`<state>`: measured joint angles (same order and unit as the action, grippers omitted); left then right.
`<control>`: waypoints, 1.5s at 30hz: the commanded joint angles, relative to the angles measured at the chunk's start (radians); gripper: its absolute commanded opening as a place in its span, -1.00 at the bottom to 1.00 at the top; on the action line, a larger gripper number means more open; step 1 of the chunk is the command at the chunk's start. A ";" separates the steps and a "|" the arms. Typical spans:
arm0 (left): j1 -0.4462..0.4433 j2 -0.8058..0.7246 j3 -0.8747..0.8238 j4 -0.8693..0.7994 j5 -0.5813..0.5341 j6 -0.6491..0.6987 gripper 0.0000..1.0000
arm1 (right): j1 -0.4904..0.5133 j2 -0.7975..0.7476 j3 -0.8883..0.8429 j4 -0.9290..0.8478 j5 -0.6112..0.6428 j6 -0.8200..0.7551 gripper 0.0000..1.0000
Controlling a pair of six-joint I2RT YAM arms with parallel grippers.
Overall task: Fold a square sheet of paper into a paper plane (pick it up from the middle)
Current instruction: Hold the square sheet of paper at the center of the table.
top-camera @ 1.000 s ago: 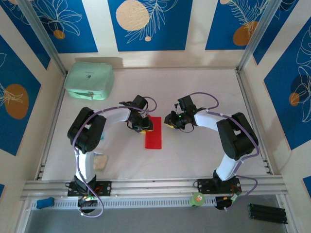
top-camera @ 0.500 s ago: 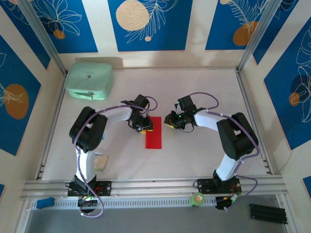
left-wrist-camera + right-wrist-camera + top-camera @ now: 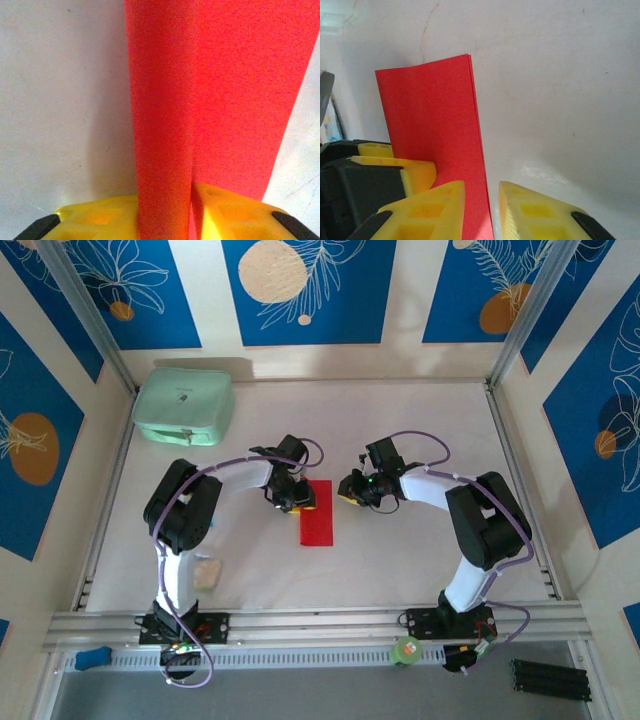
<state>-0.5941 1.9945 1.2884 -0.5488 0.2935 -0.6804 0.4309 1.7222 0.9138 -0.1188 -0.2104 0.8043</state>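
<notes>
From above, the sheet (image 3: 318,520) lies near the middle of the surface (image 3: 400,550) as a narrow red rectangle, its long side running away from the arm bases. The left tool (image 3: 292,502) sits near the middle of the sheet's left edge, touching it. The right tool (image 3: 350,490) is just beside the sheet's far right edge. A mint-green case (image 3: 184,405) rests well apart in the far left corner, and a small pale packet (image 3: 207,573) lies beside the left arm's base.

In the left wrist view, the sheet (image 3: 240,100) stretches away from the camera. A raised band of it along the left side runs straight down between the two yellow fingers (image 3: 95,220), which are clenched on it, so the left tool (image 3: 165,217) is grasping the sheet.

In the right wrist view, the sheet (image 3: 430,115) lies flat with doubled layers showing at its right edge. The right tool (image 3: 482,210) is released: its fingers stand a little apart, with the sheet's right edge and bare surface showing in the gap. The left tool's yellow fingers (image 3: 417,172) rest at the sheet's left side.
</notes>
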 commanded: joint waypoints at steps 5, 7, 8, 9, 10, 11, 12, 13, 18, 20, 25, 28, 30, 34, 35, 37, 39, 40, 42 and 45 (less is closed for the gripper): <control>-0.003 0.133 -0.079 -0.126 -0.163 -0.012 -0.33 | 0.008 -0.010 -0.013 0.005 -0.028 -0.002 -0.52; -0.003 0.133 -0.079 -0.125 -0.163 -0.010 -0.33 | 0.009 -0.009 -0.012 0.007 -0.030 -0.003 -0.51; -0.003 0.133 -0.080 -0.125 -0.162 -0.008 -0.33 | 0.009 -0.008 -0.012 0.006 -0.033 -0.004 -0.51; -0.004 0.134 -0.077 -0.125 -0.162 -0.006 -0.32 | 0.011 -0.006 -0.010 0.008 -0.036 -0.004 -0.51; -0.004 0.135 -0.078 -0.126 -0.162 -0.004 -0.32 | 0.012 -0.004 -0.010 0.010 -0.040 -0.005 -0.52; -0.004 0.135 -0.077 -0.128 -0.162 -0.003 -0.31 | 0.014 -0.003 -0.009 0.012 -0.043 -0.007 -0.51; -0.003 0.137 -0.076 -0.129 -0.162 -0.001 -0.31 | 0.016 0.000 -0.007 0.014 -0.052 -0.008 -0.51; -0.004 0.137 -0.076 -0.129 -0.162 0.000 -0.30 | 0.018 0.002 -0.006 0.019 -0.062 -0.008 -0.51; -0.005 0.137 -0.076 -0.130 -0.162 0.006 -0.30 | 0.031 0.027 0.003 0.048 -0.117 -0.005 -0.52; -0.005 0.136 -0.076 -0.129 -0.160 0.010 -0.30 | 0.037 0.039 0.009 0.056 -0.136 -0.005 -0.54; -0.004 0.136 -0.072 -0.130 -0.154 0.022 -0.28 | 0.052 0.074 0.032 0.056 -0.173 -0.011 -0.66; -0.005 0.135 -0.070 -0.131 -0.152 0.030 -0.27 | 0.055 0.090 0.039 0.054 -0.178 -0.007 -0.70; -0.005 0.133 -0.070 -0.131 -0.150 0.037 -0.27 | 0.057 0.098 0.042 0.050 -0.177 -0.004 -0.72; -0.004 0.136 -0.061 -0.139 -0.151 0.045 -0.28 | 0.057 0.112 0.051 0.039 -0.173 -0.007 -0.74; -0.005 0.137 -0.061 -0.139 -0.150 0.047 -0.28 | 0.057 0.115 0.055 0.036 -0.174 -0.007 -0.74; -0.006 0.137 -0.061 -0.140 -0.151 0.047 -0.28 | 0.059 0.120 0.059 0.030 -0.174 -0.007 -0.75; -0.004 0.138 -0.059 -0.139 -0.152 0.048 -0.28 | 0.059 0.126 0.062 0.026 -0.175 -0.011 -0.76; -0.005 0.138 -0.058 -0.140 -0.152 0.048 -0.28 | 0.059 0.128 0.063 0.022 -0.175 -0.012 -0.77; -0.005 0.139 -0.055 -0.140 -0.151 0.048 -0.28 | 0.060 0.132 0.068 0.019 -0.175 -0.015 -0.77; -0.006 0.141 -0.055 -0.140 -0.151 0.050 -0.28 | 0.062 0.138 0.069 0.013 -0.174 -0.018 -0.77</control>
<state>-0.5972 2.0068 1.3056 -0.5747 0.2905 -0.6491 0.4854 1.8446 0.9607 -0.0715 -0.3565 0.8009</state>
